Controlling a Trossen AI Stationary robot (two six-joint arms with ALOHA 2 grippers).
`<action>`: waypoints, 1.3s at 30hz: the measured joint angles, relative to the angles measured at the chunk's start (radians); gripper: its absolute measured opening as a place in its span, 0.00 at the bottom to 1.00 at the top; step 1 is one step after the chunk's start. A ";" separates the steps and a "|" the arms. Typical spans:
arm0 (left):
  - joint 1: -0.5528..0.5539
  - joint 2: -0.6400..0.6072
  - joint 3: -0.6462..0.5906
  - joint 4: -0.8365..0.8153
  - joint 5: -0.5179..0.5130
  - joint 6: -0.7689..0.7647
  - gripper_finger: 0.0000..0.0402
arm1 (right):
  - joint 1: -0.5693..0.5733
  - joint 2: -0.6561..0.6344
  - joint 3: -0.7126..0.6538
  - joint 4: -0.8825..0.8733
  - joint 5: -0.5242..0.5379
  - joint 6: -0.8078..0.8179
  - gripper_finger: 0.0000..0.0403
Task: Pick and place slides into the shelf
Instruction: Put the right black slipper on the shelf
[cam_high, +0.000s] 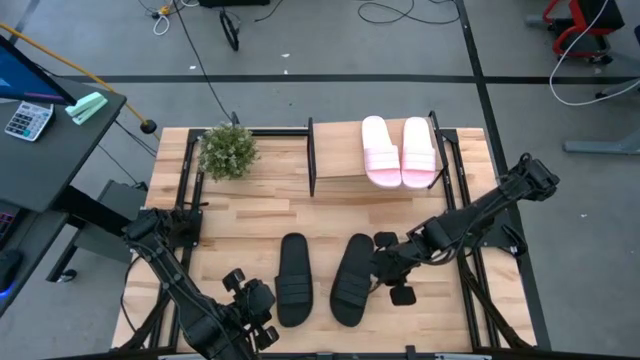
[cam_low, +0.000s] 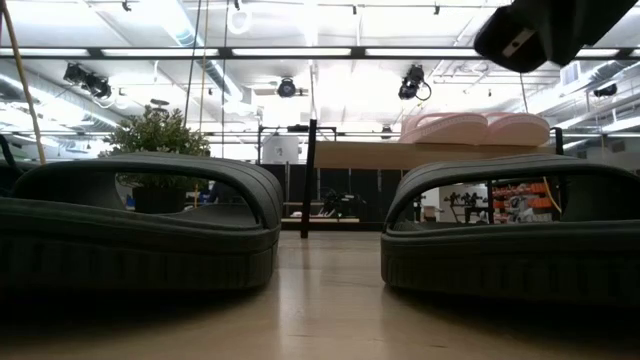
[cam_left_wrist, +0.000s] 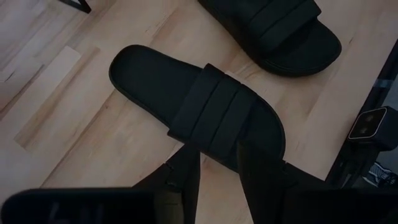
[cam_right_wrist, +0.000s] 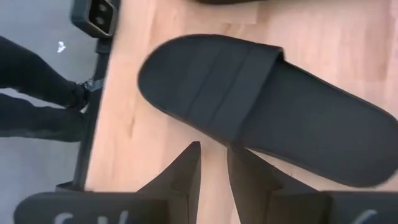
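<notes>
Pink slides (cam_high: 398, 150) sit on the shelf (cam_high: 340, 183); both grippers (jaws narrowly parted, holding nothing) hover by the black slides (cam_high: 293, 279), next needing a strap grasp.

Two pale pink slides (cam_high: 398, 151) are laid side by side, touching, on the light plywood top board of the shelf (cam_high: 335, 182), toward its right end, soles down. Two black slides, each with a wide ribbed strap, are set flat on the tabletop in front of the shelf: the left black slide (cam_high: 293, 279) straight, the right black slide (cam_high: 352, 278) slightly angled, near each other but apart.
</notes>
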 joint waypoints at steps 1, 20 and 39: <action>0.000 0.000 0.000 0.000 0.000 0.000 0.27 | 0.009 0.000 0.000 0.004 0.000 0.000 0.21; 0.000 0.000 0.000 0.001 0.000 0.000 0.29 | 0.120 0.001 0.000 -0.027 0.150 0.081 0.21; -0.005 0.000 0.000 0.022 0.000 -0.003 0.28 | -0.096 -0.019 -0.308 0.102 0.212 0.634 0.32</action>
